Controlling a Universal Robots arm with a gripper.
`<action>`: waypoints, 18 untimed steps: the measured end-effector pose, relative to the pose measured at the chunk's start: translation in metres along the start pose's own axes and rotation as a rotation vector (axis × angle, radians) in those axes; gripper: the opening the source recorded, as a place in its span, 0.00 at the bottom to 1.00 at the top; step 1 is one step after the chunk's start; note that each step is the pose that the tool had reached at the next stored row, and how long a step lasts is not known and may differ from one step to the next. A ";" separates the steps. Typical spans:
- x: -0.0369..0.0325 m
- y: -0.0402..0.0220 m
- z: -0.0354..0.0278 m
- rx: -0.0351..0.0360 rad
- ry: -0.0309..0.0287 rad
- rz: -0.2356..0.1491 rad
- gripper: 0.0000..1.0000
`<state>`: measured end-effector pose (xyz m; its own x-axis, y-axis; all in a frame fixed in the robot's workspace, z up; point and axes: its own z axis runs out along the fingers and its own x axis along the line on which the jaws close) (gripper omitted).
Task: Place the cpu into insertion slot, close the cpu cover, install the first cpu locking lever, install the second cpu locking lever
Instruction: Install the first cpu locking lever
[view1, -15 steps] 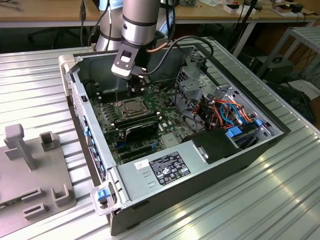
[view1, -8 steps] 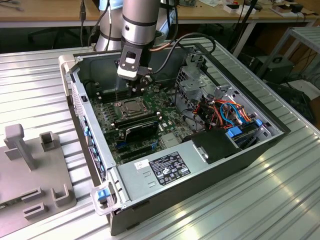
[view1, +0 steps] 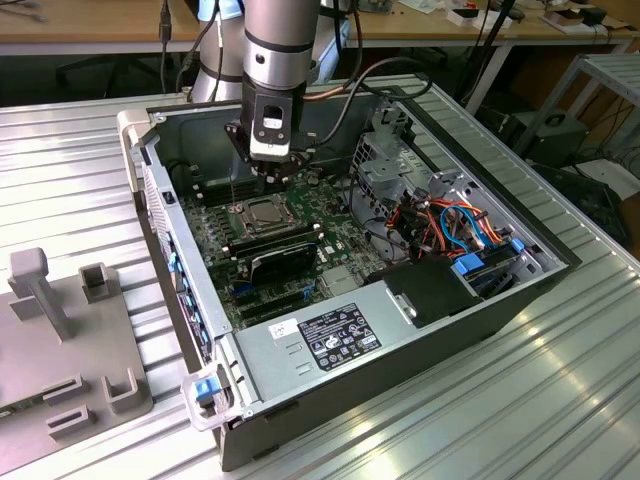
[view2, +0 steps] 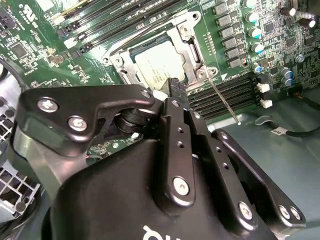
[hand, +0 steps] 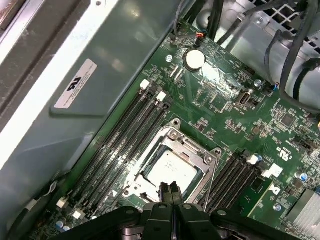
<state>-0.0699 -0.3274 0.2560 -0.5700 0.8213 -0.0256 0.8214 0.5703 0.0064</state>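
The cpu (hand: 170, 169) (view2: 156, 66), a silvery-tan square chip, lies in the insertion slot (view1: 262, 214) on the green motherboard. The cpu cover (hand: 197, 150) (view2: 189, 47), a thin metal frame, lies flat around the chip. One thin wire locking lever (view2: 223, 101) (hand: 210, 187) sticks out past a corner of the socket, beside the memory slots. My gripper (hand: 169, 189) (view2: 175, 86) (view1: 271, 183) hovers just above the socket's edge, its two black fingers pressed together with nothing between them.
The open computer case (view1: 150, 150) lies on a ribbed metal table. Black memory slots (hand: 127, 132) flank the socket on both sides. A power supply (view1: 330, 335), cables (view1: 450, 225) and a drive cage (view1: 385, 165) fill the exterior view's right. A grey fixture (view1: 60, 330) stands at its left.
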 end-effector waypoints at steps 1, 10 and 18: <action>0.0000 0.0000 0.0000 0.0000 -0.0001 0.000 0.11; 0.0000 0.0000 0.0000 -0.0040 0.0011 -0.148 0.11; 0.0000 0.0000 0.0000 -0.0088 0.0043 -0.267 0.11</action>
<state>-0.0699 -0.3273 0.2560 -0.7667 0.6415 -0.0233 0.6415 0.7670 0.0087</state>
